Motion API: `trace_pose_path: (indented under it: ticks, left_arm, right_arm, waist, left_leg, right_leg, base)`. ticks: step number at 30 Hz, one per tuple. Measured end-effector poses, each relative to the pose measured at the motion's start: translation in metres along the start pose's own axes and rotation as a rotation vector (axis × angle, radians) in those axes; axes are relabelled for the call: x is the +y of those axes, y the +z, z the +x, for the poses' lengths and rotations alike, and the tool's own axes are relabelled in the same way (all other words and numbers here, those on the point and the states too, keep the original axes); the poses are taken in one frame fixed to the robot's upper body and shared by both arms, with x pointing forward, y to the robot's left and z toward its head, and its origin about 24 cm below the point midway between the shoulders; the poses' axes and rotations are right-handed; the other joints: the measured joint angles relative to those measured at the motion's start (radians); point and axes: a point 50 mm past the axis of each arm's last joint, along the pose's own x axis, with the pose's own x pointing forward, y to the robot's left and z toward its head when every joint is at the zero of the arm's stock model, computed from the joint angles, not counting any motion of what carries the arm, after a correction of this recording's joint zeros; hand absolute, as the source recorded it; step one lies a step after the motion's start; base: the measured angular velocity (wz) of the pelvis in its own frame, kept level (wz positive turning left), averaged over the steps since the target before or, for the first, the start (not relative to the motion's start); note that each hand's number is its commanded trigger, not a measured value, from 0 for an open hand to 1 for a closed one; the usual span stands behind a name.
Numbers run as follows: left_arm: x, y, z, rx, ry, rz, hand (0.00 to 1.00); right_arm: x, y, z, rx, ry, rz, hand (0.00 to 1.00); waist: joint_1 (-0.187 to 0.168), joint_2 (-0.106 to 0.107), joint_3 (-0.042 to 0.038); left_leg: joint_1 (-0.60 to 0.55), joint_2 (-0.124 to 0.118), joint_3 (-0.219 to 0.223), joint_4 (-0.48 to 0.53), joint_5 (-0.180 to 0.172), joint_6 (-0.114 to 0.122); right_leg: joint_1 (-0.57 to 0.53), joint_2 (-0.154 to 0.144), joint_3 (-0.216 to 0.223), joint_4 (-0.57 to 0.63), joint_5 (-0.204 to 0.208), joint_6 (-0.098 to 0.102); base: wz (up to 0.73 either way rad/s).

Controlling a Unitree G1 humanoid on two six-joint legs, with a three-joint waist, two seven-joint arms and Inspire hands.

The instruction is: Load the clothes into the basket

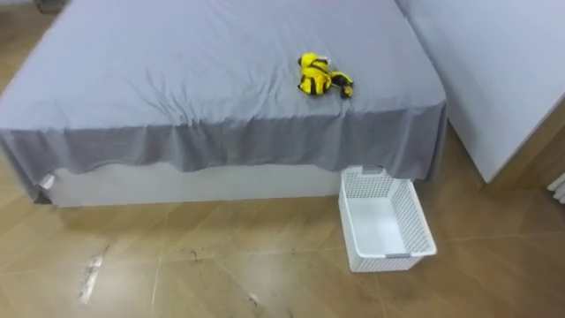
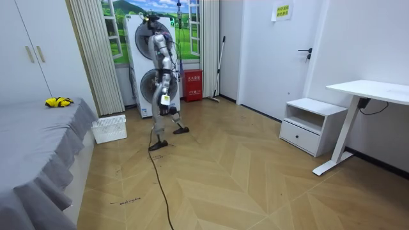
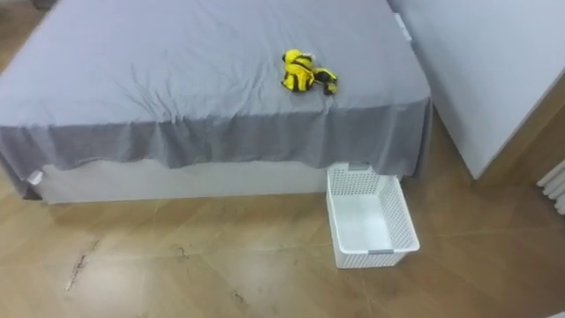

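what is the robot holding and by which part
Neither task thing is held: the crumpled yellow-and-black garment lies on the grey-sheeted bed, the white lattice plastic basket stands empty on the floor.

The bed (image 1: pixel 177 79) carries a grey sheet (image 1: pixel 132 146) and one yellow-and-black bundle of clothes (image 1: pixel 323 78), near its front edge toward the right corner. On the floor (image 1: pixel 221 265), a white basket (image 1: pixel 388 261) stands below that corner

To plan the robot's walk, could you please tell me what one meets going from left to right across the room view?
yellow-and-black clothes → white basket → red box → white bedside cabinet → white desk
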Motion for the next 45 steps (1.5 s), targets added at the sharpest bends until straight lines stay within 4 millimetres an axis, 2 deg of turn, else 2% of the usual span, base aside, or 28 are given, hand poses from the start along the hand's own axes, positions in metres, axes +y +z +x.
trace_pose_path:
  ticks: [2,3,5,7,8,10,11,12,13,14,15,16,17,18,19,21,22,23,25,27,28,30,31,33,34,35,37,45]
  left_arm:
    - [-0.001,0.002,0.0,-0.009,-0.012,0.002,0.0]
    - [-0.001,0.003,0.001,-0.012,-0.018,0.008,0.0]
    - [-0.003,0.003,0.001,-0.013,-0.023,0.024,0.0]
    - [-0.008,0.008,0.002,-0.033,-0.043,0.083,0.0]
    - [-0.009,0.008,0.002,-0.038,-0.048,0.108,0.0]
    - [-0.014,0.013,0.002,-0.062,-0.064,0.167,0.0]
    - [-0.014,0.014,0.002,-0.066,-0.067,0.178,0.0]
    - [-0.018,0.018,0.003,-0.08,-0.08,0.193,0.0]
    - [-0.021,0.021,0.003,-0.087,-0.091,0.216,0.0]
    - [-0.022,0.023,0.004,-0.091,-0.096,0.228,0.0]
    - [-0.025,0.022,0.003,-0.096,-0.112,0.261,0.0]
    - [-0.029,0.02,0.002,-0.093,-0.127,0.281,0.0]
    - [-0.03,0.019,0.002,-0.093,-0.132,0.29,0.0]
    - [-0.03,0.02,0.002,-0.099,-0.135,0.31,0.0]
    - [-0.029,0.016,0.001,-0.087,-0.136,0.317,0.0]
    - [-0.025,0.007,-0.001,-0.063,-0.131,0.315,0.0]
    - [-0.022,0.006,-0.001,-0.061,-0.123,0.307,0.0]
    - [-0.021,0.006,-0.001,-0.063,-0.118,0.297,0.0]
    - [-0.016,0.003,-0.003,-0.07,-0.105,0.274,0.0]
    - [-0.014,-0.005,-0.005,-0.05,-0.105,0.271,0.0]
    - [-0.015,-0.003,-0.005,-0.058,-0.106,0.262,0.0]
    - [-0.016,0.003,-0.004,-0.084,-0.107,0.255,0.0]
    - [-0.016,0.006,-0.004,-0.102,-0.108,0.25,0.0]
    - [-0.016,0.009,-0.004,-0.113,-0.103,0.228,0.0]
    - [-0.016,0.01,-0.004,-0.119,-0.103,0.228,0.0]
    - [-0.014,0.009,-0.004,-0.116,-0.1,0.229,0.0]
    - [-0.015,0.008,-0.004,-0.115,-0.105,0.242,0.0]
    - [-0.015,0.005,-0.004,-0.097,-0.108,0.26,0.0]
  right_arm:
    - [0.0,0.003,0.0,-0.021,0.0,0.013,0.0]
    - [0.002,0.005,0.0,-0.036,0.009,0.019,0.0]
    - [0.003,0.008,0.0,-0.054,0.014,0.033,0.0]
    - [0.006,0.016,0.0,-0.09,0.021,0.044,0.0]
    - [0.007,0.019,0.0,-0.103,0.026,0.042,0.0]
    - [0.015,0.038,0.0,-0.179,0.058,0.051,0.0]
    - [0.018,0.044,-0.001,-0.199,0.068,0.051,0.0]
    - [0.023,0.053,-0.001,-0.232,0.085,0.05,0.0]
    - [0.027,0.059,-0.002,-0.256,0.097,0.055,0.0]
    - [0.028,0.062,-0.002,-0.267,0.102,0.056,0.0]
    - [0.031,0.066,-0.003,-0.293,0.109,0.058,0.0]
    - [0.032,0.066,-0.004,-0.308,0.103,0.06,0.0]
    - [0.032,0.066,-0.004,-0.313,0.1,0.059,0.0]
    - [0.035,0.07,-0.005,-0.335,0.108,0.06,0.0]
    - [0.038,0.078,-0.007,-0.363,0.117,0.058,0.0]
    - [0.042,0.093,-0.01,-0.424,0.13,0.066,0.0]
    - [0.045,0.1,-0.012,-0.452,0.136,0.068,0.0]
    - [0.047,0.103,-0.014,-0.467,0.142,0.069,0.0]
    - [0.051,0.114,-0.019,-0.519,0.167,0.073,0.0]
    - [0.054,0.124,-0.023,-0.559,0.184,0.09,0.0]
    - [0.056,0.128,-0.025,-0.579,0.191,0.1,0.0]
    - [0.058,0.133,-0.028,-0.602,0.197,0.089,0.0]
    - [0.058,0.135,-0.028,-0.608,0.196,0.078,0.0]
    - [0.059,0.136,-0.031,-0.619,0.201,0.073,0.0]
    - [0.06,0.137,-0.031,-0.622,0.2,0.072,0.0]
    - [0.06,0.135,-0.031,-0.615,0.198,0.07,0.0]
    - [0.06,0.134,-0.034,-0.636,0.193,0.03,0.0]
    - [0.067,0.133,-0.035,-0.643,0.204,-0.041,0.0]
  waist:
    - [0.001,0.002,-0.0004]
    - [0.002,-0.002,0.0012]
    - [-0.002,-0.005,0.0025]
    - [0.001,0.01,-0.0019]
    - [0.002,0.018,-0.0004]
    - [0.003,0.047,0.0062]
    - [0.0,0.051,0.0076]
    - [-0.002,0.063,0.0106]
    - [-0.002,0.064,0.011]
    - [-0.003,0.064,0.0109]
    - [-0.007,0.066,0.0119]
    - [-0.015,0.076,0.0094]
    - [-0.012,0.078,0.0075]
    - [0.003,0.075,0.0046]
    - [0.011,0.083,-0.0111]
    - [0.024,0.115,0.0023]
    - [0.022,0.121,0.002]
    - [0.021,0.119,0.003]
    - [0.008,0.104,0.0023]
    - [0.0,0.093,0.0041]
    - [-0.005,0.078,0.0103]
    - [-0.002,0.062,0.0145]
    - [0.004,0.054,0.0115]
    - [0.004,0.049,0.0085]
    - [0.004,0.049,0.0046]
    - [0.005,0.045,-0.0052]
    - [-0.008,0.043,-0.0098]
    - [0.0,0.037,0.0005]
  left_leg:
    - [0.011,-0.01,0.019,0.052,-0.073,0.01]
    - [0.042,-0.023,0.026,0.062,-0.111,0.015]
    - [0.109,-0.045,0.026,0.045,-0.148,0.024]
    - [0.232,-0.06,0.003,-0.033,-0.172,0.033]
    - [0.264,-0.06,-0.006,-0.057,-0.174,0.032]
    - [0.363,-0.03,-0.034,-0.119,-0.192,0.027]
    - [0.379,-0.022,-0.04,-0.13,-0.196,0.025]
    - [0.409,-0.004,-0.051,-0.146,-0.209,0.018]
    - [0.447,0.009,-0.069,-0.163,-0.218,0.009]
    - [0.465,0.013,-0.078,-0.177,-0.221,0.004]
    - [0.505,0.021,-0.102,-0.209,-0.229,-0.007]
    - [0.557,0.04,-0.131,-0.234,-0.237,-0.019]
    - [0.573,0.049,-0.138,-0.242,-0.241,-0.026]
    - [0.587,0.063,-0.143,-0.239,-0.255,-0.05]
    - [0.588,0.088,-0.144,-0.222,-0.274,-0.082]
    - [0.605,0.131,-0.132,-0.187,-0.289,-0.125]
    - [0.613,0.148,-0.108,-0.145,-0.285,-0.139]
    - [0.61,0.156,-0.097,-0.107,-0.28,-0.147]
    - [0.565,0.19,-0.061,0.121,-0.226,-0.2]
    - [0.511,0.212,-0.062,0.285,-0.191,-0.192]
    - [0.476,0.214,-0.06,0.312,-0.206,-0.175]
    - [0.402,0.21,-0.062,0.29,-0.242,-0.169]
    - [0.352,0.199,-0.061,0.247,-0.271,-0.171]
    - [0.304,0.189,-0.068,0.112,-0.277,-0.17]
    - [0.274,0.178,-0.063,0.045,-0.243,-0.13]
    - [0.281,0.176,-0.062,0.025,-0.23,-0.127]
    - [0.343,0.149,-0.061,-0.048,-0.21,-0.113]
    - [0.391,0.092,-0.07,-0.166,-0.17,-0.094]
  right_leg:
    - [0.008,-0.026,0.004,0.057,0.008,0.012]
    - [-0.008,-0.047,0.009,0.153,0.011,0.016]
    - [-0.064,-0.079,0.012,0.366,0.067,0.03]
    - [-0.171,-0.1,0.016,0.642,0.287,-0.011]
    - [-0.196,-0.097,0.013,0.687,0.288,-0.017]
    - [-0.34,-0.04,-0.041,0.764,0.151,-0.057]
    - [-0.38,-0.018,-0.057,0.744,0.125,-0.061]
    - [-0.448,0.032,-0.082,0.653,0.094,-0.065]
    - [-0.496,0.083,-0.089,0.497,0.094,-0.073]
    - [-0.508,0.1,-0.091,0.41,0.102,-0.076]
    - [-0.518,0.128,-0.096,0.226,0.172,-0.097]
    - [-0.513,0.149,-0.1,0.124,0.288,-0.11]
    - [-0.509,0.16,-0.095,0.086,0.332,-0.121]
    - [-0.515,0.18,-0.091,0.05,0.391,-0.159]
    - [-0.502,0.202,-0.098,0.061,0.401,-0.182]
    - [-0.472,0.236,-0.127,0.103,0.364,-0.2]
    - [-0.45,0.25,-0.134,0.125,0.326,-0.209]
    - [-0.438,0.254,-0.139,0.135,0.309,-0.213]
    - [-0.337,0.263,-0.168,0.092,0.258,-0.218]
    - [-0.259,0.269,-0.146,0.043,0.242,-0.218]
    - [-0.212,0.267,-0.136,0.009,0.24,-0.218]
    - [-0.17,0.264,-0.122,-0.027,0.24,-0.217]
    - [-0.155,0.263,-0.101,-0.04,0.239,-0.216]
    - [-0.144,0.256,-0.079,-0.044,0.234,-0.205]
    - [-0.143,0.254,-0.06,-0.041,0.227,-0.196]
    - [-0.144,0.25,-0.05,-0.04,0.224,-0.191]
    - [-0.131,0.234,-0.046,-0.038,0.223,-0.178]
    - [-0.134,0.192,-0.081,-0.042,0.207,-0.147]
  base:
    - [-0.14]
    - [-0.05]
    - [0.0]
    - [0.0]
    - [0.0]
    - [0.08]
    - [0.19]
    - [0.24]
    - [0.27]
    - [0.46]
    - [0.63]
    - [0.65]
    - [0.37]
    - [0.0]
    - [-0.11]
    - [-0.09]
    - [0.0]
    - [0.08]
    - [0.05]
    - [-0.02]
    - [-0.07]
    - [-0.19]
    - [-0.36]
    - [-0.45]
    - [-0.46]
    - [-0.32]
    - [-0.14]
    - [0.04]
